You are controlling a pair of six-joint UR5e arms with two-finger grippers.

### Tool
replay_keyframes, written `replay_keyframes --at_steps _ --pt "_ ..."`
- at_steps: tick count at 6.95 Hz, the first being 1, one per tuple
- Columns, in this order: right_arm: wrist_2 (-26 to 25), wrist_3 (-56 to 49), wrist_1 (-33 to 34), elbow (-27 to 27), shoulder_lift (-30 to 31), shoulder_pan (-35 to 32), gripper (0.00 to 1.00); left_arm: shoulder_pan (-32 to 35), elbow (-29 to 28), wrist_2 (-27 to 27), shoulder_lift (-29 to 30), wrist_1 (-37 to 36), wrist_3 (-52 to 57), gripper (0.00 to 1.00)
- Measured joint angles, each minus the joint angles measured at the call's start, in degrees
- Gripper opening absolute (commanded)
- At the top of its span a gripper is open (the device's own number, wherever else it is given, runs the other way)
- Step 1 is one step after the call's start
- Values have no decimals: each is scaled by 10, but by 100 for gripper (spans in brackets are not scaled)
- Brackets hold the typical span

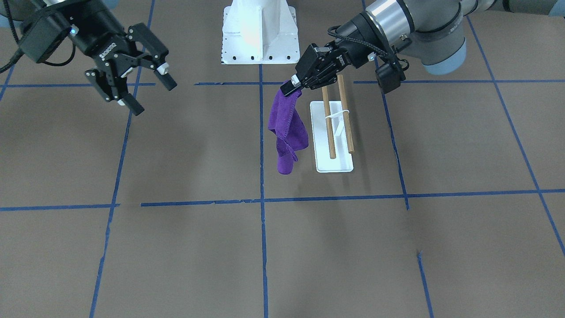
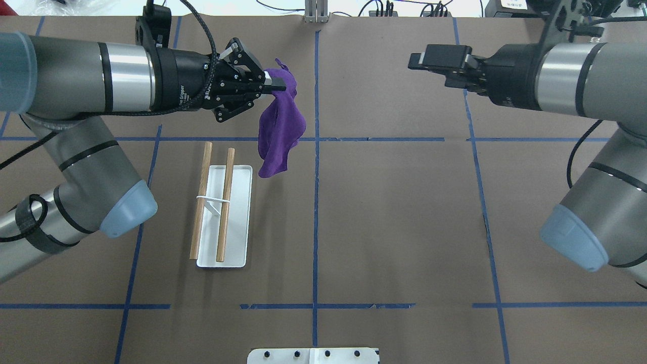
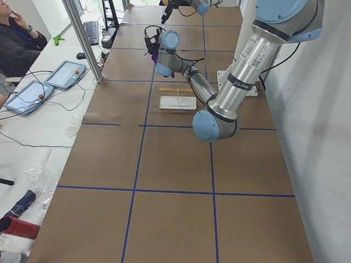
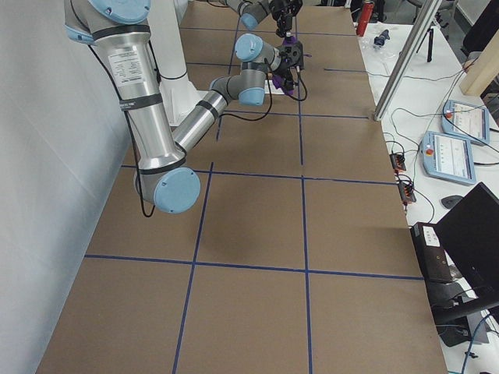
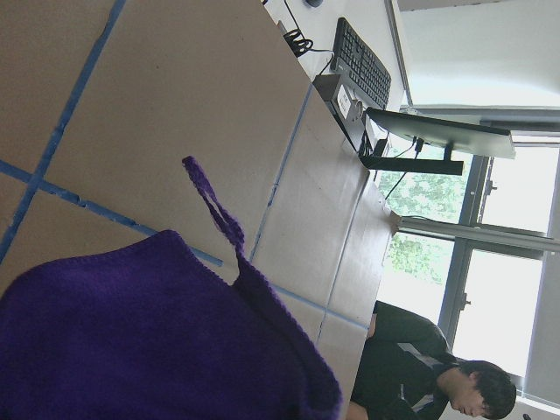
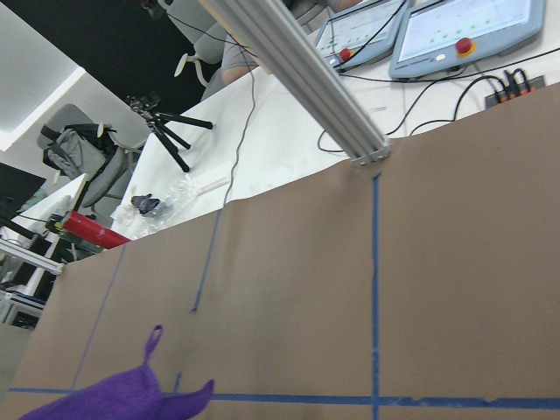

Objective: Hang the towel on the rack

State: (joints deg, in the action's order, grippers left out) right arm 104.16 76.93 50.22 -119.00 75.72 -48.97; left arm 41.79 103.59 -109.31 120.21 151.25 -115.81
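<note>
My left gripper (image 2: 277, 84) is shut on a corner of the purple towel (image 2: 279, 130) and holds it in the air. The towel hangs down beside the rack's far end, on the side toward the table's middle. The rack (image 2: 237, 212) has a flat white base and two parallel wooden dowels (image 2: 225, 202) and stands under my left forearm. In the front view my left gripper (image 1: 290, 88) holds the towel (image 1: 288, 128) just beside the rack (image 1: 318, 132). My right gripper (image 1: 152, 96) is open and empty, raised far from the rack. The towel covers the lower left of the left wrist view (image 5: 131, 341).
The white bolted robot pedestal (image 1: 259, 31) stands at the table's robot side behind the rack. Blue tape lines (image 2: 316, 202) cross the brown table. An aluminium post (image 3: 82, 38) and an operators' desk lie beyond the far edge.
</note>
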Motion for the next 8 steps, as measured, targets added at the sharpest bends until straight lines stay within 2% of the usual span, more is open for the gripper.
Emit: replay_keyframes --at_steps 1,3,5,7,8 --pt "9 -55 22 -1 35 -26 100 -37 29 72 -4 -49 48 0" --pt "14 -169 65 0 84 -53 100 -97 102 204 -7 -204 166 0" --pt "52 -266 132 0 109 -91 100 -132 148 286 -41 -299 249 0" --pt "113 -383 233 2 118 -144 100 -185 162 358 -92 -346 283 0" --pt "124 -455 298 4 117 -164 100 -202 176 380 -124 -362 291 0"
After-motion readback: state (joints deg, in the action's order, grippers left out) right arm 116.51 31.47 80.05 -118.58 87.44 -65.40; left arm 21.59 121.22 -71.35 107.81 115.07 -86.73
